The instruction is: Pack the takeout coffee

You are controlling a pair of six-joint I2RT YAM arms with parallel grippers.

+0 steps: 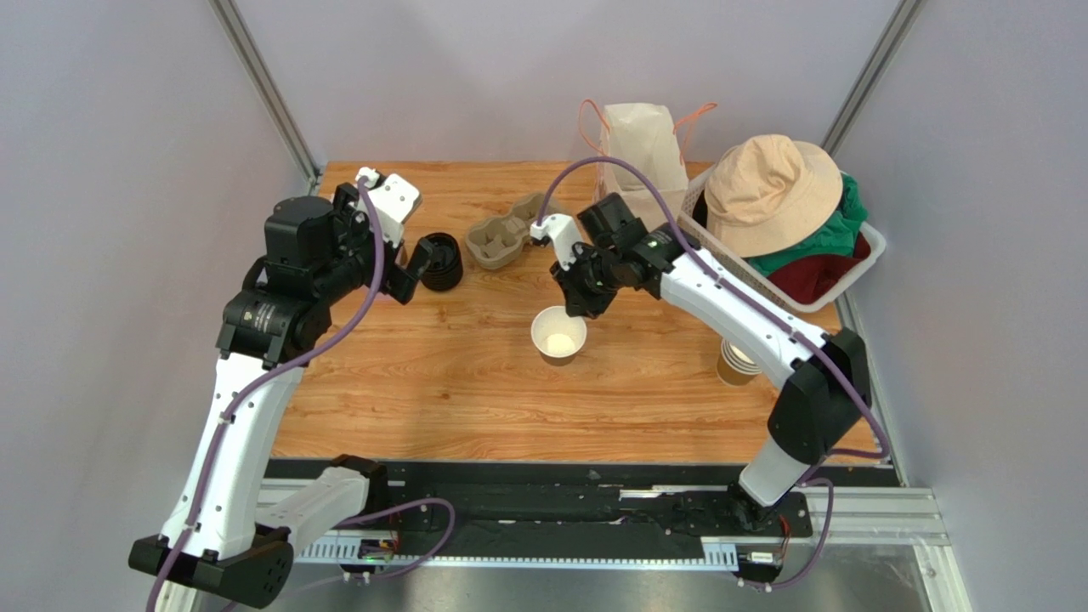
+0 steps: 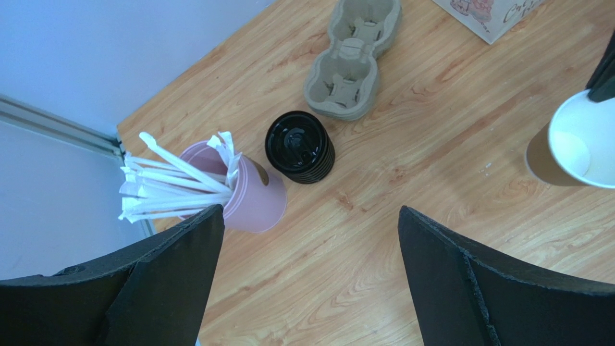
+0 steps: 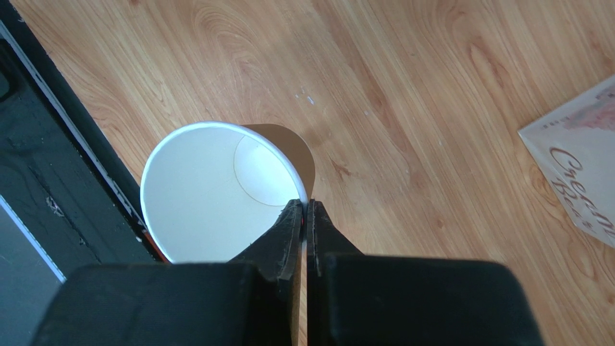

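- Tabletop point(image 1: 422, 395): wood-grain, carrying every item below but the paper cup.
- Basket point(image 1: 874, 242): far right corner, holding clothes and a tan bucket hat point(image 1: 770, 191).
- Paper bag point(image 1: 642, 143): upright at the far edge, just left of the basket.
- My left gripper point(image 2: 310, 213): spread wide, holding nothing, above bare wood near the stack of black lids point(image 2: 299, 146).
- My right gripper point(image 3: 306, 209): clenched on the paper cup's rim, one finger inside and one outside.
- Pulp cup carrier point(image 2: 354, 58): just beyond the lids.
- Paper cup point(image 3: 209, 187): held above mid-tabletop, upright, lidless, white inside.
- Pink cup of wrapped straws point(image 2: 256, 198): beside the lids.
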